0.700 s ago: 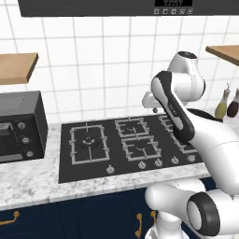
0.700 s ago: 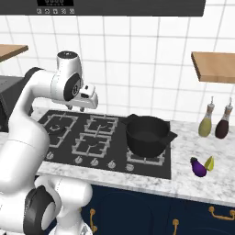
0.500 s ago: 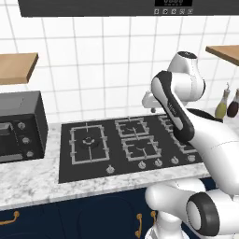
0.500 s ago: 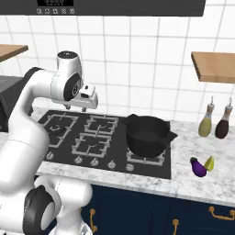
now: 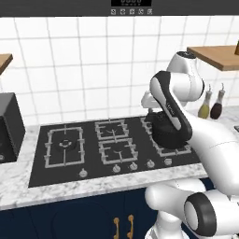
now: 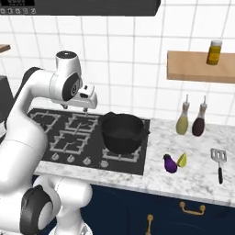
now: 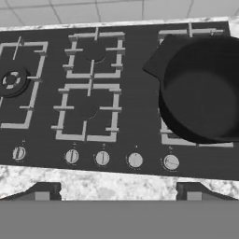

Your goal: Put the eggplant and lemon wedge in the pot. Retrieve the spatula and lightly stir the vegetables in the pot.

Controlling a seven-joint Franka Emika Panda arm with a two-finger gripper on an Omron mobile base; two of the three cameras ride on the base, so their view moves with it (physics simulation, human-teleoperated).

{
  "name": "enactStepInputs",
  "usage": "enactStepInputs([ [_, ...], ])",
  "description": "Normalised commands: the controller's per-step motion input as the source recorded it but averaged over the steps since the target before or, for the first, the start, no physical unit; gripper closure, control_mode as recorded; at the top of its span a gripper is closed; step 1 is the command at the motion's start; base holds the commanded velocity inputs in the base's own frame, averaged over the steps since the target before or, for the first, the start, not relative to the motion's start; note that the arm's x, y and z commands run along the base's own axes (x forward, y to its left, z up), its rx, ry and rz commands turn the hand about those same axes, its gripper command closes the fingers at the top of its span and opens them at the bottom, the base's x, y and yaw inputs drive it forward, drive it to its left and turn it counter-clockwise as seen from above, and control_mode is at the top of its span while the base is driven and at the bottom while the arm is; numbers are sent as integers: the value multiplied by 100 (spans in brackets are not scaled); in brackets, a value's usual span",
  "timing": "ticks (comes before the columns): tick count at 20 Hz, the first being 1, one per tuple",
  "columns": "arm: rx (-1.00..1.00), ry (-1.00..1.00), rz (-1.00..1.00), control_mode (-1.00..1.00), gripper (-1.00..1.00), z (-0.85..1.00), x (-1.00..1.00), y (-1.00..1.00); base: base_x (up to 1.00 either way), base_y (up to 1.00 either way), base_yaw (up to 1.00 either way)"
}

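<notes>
hovering above the stove, gripper spread wide, empty, beside pot.

matt black pot, glossy purple eggplant, speckled marble counter

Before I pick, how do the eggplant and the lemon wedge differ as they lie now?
The eggplant is glossy purple and rounded; the lemon wedge is yellow-green and pointed. The eggplant looks slightly bigger and lies nearer the pot; the lemon wedge lies on its far side. Both rest close together on the marble counter.
</notes>
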Motion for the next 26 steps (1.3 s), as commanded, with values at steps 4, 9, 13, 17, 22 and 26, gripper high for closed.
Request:
enactStepInputs([
  [4,0,0,0,100,-100,0,0,0,0,-77,0],
  [9,0,0,0,100,-100,0,0,0,0,-73,0],
  [13,0,0,0,100,-100,0,0,0,0,-52,0],
  [17,0,1,0,-100,-100,-5,0,-35,0,0,0],
  [22,-2,1,0,-100,-100,-44,-7,-78,0,0,0],
  [26,0,6,0,-100,-100,-63,-22,-90,0,0,0],
])
